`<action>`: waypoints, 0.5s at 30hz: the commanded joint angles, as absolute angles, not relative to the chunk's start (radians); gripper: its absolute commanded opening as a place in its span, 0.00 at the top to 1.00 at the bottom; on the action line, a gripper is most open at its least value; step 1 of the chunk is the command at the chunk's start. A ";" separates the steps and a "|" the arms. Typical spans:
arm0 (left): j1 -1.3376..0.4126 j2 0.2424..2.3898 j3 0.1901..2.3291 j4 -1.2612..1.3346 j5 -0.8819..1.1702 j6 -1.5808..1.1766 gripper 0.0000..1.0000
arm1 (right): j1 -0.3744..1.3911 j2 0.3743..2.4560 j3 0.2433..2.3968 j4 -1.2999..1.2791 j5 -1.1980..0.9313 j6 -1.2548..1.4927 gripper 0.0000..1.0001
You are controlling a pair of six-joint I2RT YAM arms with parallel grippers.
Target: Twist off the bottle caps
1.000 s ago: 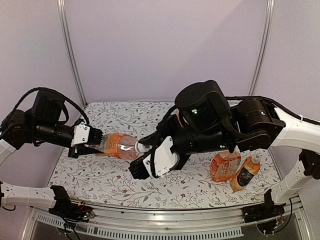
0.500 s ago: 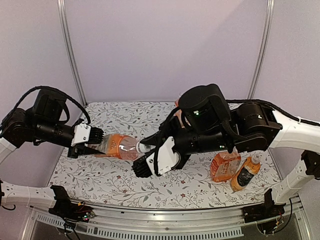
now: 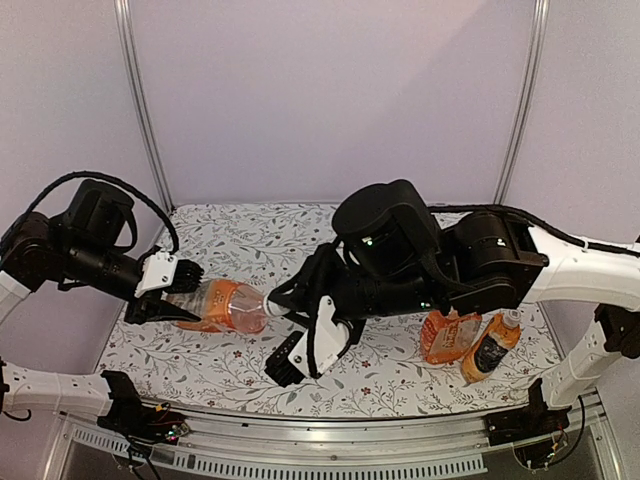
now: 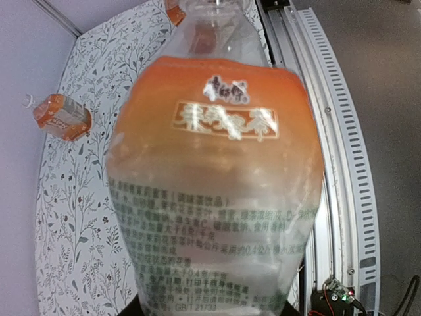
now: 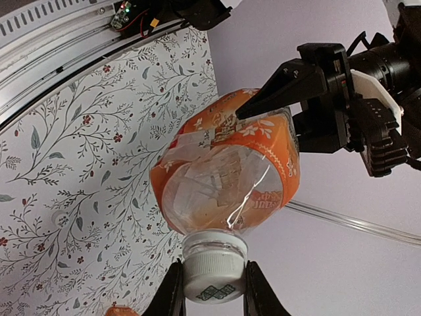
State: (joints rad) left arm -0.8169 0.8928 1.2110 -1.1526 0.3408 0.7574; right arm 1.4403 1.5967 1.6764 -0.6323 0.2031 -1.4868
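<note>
Between pale lilac walls (image 3: 330, 100), a white cloth (image 3: 230, 375) printed with grey leaf sprigs and small red flowers covers the whole work surface. A metal pole (image 3: 140, 110) rises at each far corner, and a ribbed aluminium rail (image 3: 330, 447) runs along the near edge.

Four bottles can be counted, and three white caps, each on its neck.

The held bottle (image 3: 225, 305) hangs level above the left half of the cloth, clear of it. It has an orange label and its neck points right. The left claw (image 3: 178, 295) is clamped on its base; the right wrist view shows black fingers (image 5: 266, 99) pressed against the label there. Its cap (image 5: 215, 273) sits near the middle of the scene. The right claw (image 5: 212, 293) is closed on it, one black finger tight against each side.

Two more bottles are at the near right, just beside each other. One is an orange bottle (image 3: 448, 335); to its right is a dark bottle (image 3: 488, 352) with its cap (image 3: 512, 318) on top. The orange bottle's cap cannot be made out.

The far bottle (image 4: 62, 118) shows in the left wrist view and, barely, at the bottom edge of the right wrist view. It stands upright on the cloth close to the far wall, with its cap (image 4: 27, 100) on.
</note>
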 commanded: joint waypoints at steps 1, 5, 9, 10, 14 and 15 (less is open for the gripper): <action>-0.819 0.882 1.218 -1.138 0.449 0.741 0.81 | 1.440 1.613 1.666 -0.541 0.220 -1.593 1.00; -0.819 0.877 1.221 -1.120 0.424 0.741 0.81 | 1.440 1.609 1.641 -0.519 0.232 -1.578 1.00; -0.819 0.876 1.230 -1.105 0.410 0.741 0.82 | 1.440 1.606 1.621 -0.497 0.236 -1.564 1.00; -0.819 0.877 1.232 -1.101 0.410 0.739 0.82 | 1.440 1.606 1.618 -0.486 0.236 -1.558 1.00; -0.819 0.874 1.234 -1.087 0.395 0.738 0.82 | 1.439 1.589 1.591 -0.425 0.230 -1.520 0.91; -0.819 0.873 1.233 -1.085 0.389 0.739 0.82 | 1.439 1.585 1.584 -0.416 0.232 -1.512 0.87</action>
State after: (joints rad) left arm -0.8150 0.8810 1.2110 -1.1770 0.3153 0.7464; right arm 1.4441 1.5925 1.6180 -0.5442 0.2169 -1.5452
